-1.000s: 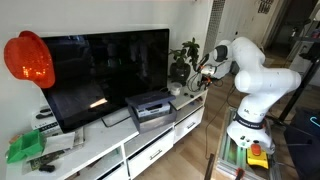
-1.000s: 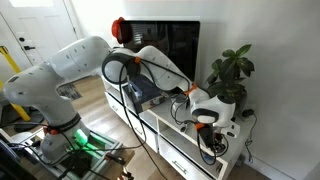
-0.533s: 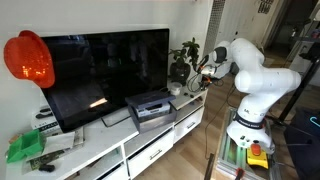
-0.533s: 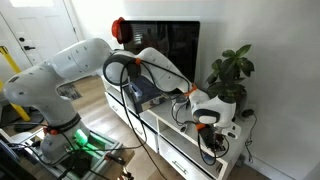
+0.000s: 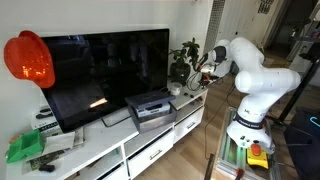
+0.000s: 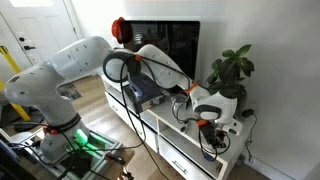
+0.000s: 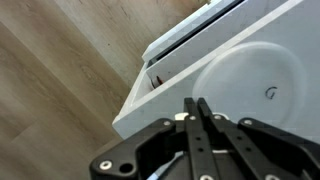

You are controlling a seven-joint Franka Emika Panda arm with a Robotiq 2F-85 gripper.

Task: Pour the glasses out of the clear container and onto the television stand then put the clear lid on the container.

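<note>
Clear lid lies flat on television stand beside the closed hand.

The television stands on the television stand; a potted plant sits at the stand's end, beside the television.

This is a living room in a home. A wide flat television stands on a long low white counter with drawer fronts and open shelf slots, set against a plain pale wall. A grey box-shaped device sits just beside the screen. A leafy potted plant grows at the counter's end. The floor is wood plank, and a white door shows in an exterior view.
</note>
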